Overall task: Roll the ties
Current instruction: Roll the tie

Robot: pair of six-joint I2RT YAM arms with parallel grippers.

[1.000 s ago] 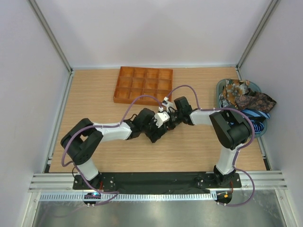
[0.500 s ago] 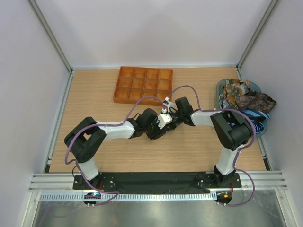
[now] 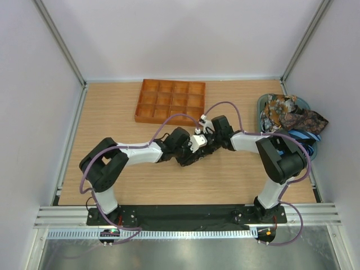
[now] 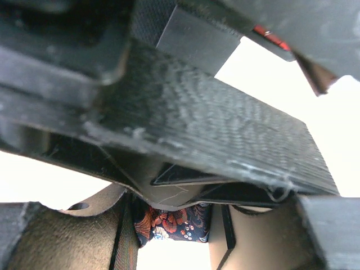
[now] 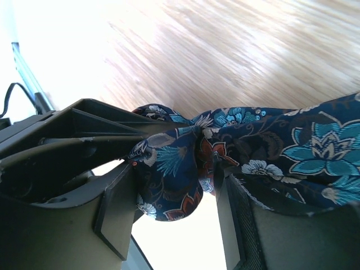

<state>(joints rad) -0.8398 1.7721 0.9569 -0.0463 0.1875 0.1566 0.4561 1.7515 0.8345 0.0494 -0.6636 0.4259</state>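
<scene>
1. Both arms reach in to the middle of the light wooden table [image 3: 112, 118]. Their wrists are packed close together on the near side of the orange gridded plastic tray [image 3: 170, 101].
2. The right gripper [image 5: 174, 194] shows well on its own camera. A navy floral fabric necktie [image 5: 169, 163], with teal, white and rust blooms, is bunched between its two dark fingers [image 5: 115, 216]. The cloth fills the gap from pad to pad, but the jaws are opening, not clamped down on the bunch.
3. From that bunch the tie runs out flat to the right of the view, lying over the right-hand finger with the wood grain behind it.
4. The left gripper [image 4: 171, 228] is harder to judge, because black bodywork right at the lens blocks nearly all of its camera. Low in that view a small patch of the same navy floral cloth sits in the narrow gap between its fingers [image 4: 73, 247]. I can't tell whether they are pressing on it.
5. On the right wrist view, a black tip comes in from the left and touches the bunch.
6. From above, the tie is hidden beneath the two wrists.
7. At the far right edge of the table is a round teal basket [image 3: 260, 107]. It holds a heap of brown-and-orange patterned ties [image 3: 289, 115], with blue striped cloth lower in the basket. The heap spills over the rim, well apart from the grippers.
</scene>
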